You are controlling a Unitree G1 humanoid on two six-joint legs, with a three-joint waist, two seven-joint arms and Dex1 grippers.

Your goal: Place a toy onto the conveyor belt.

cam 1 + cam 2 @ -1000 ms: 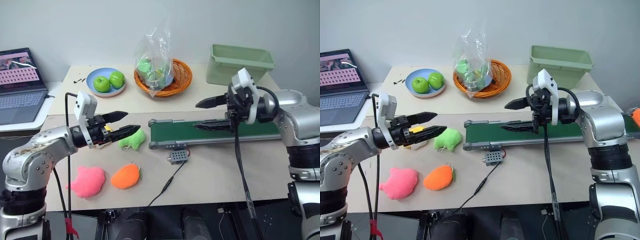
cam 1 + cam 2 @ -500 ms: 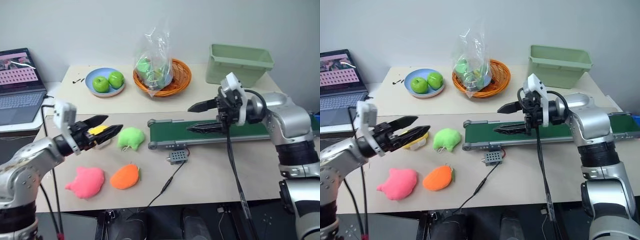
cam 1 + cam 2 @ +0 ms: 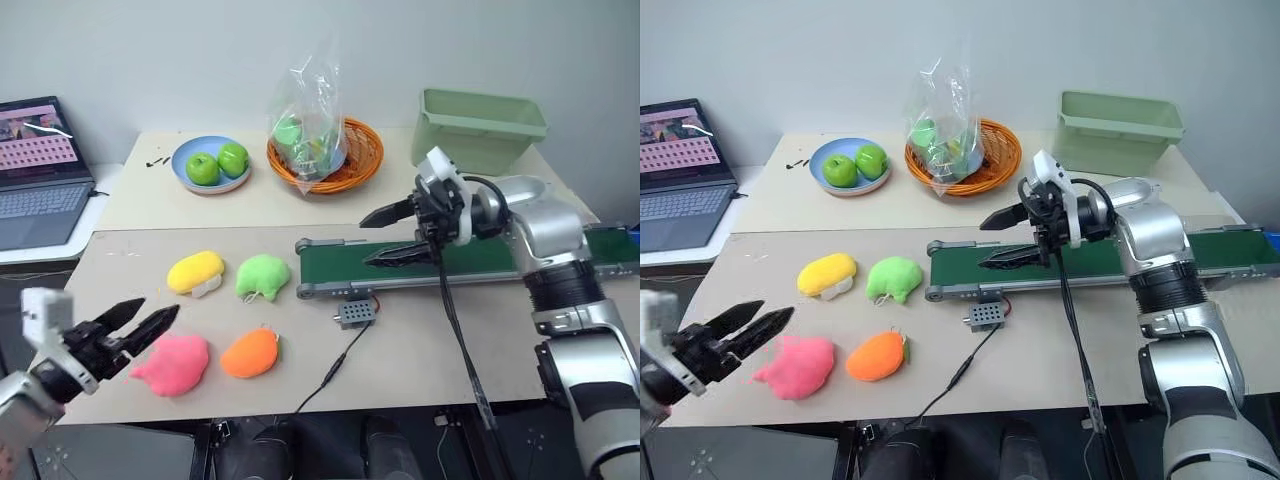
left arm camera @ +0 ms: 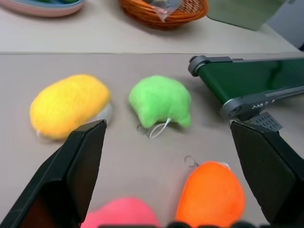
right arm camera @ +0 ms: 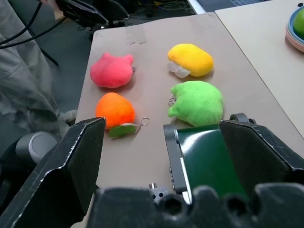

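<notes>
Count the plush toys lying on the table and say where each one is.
4. The yellow plush and green plush lie side by side near the conveyor belt end; the pink toy and orange plush lie nearer the table's front edge. None looks hidden.

Left gripper (image 3: 140,318) drawn back from beside the green plush (image 3: 262,275) to the worktop's near-left edge — now just beside the toy (image 3: 172,363), yellow plush (image 3: 195,271) uncovered, right gripper (image 3: 385,235) shifted left — over the conveyor belt (image 3: 480,259) end.
</notes>
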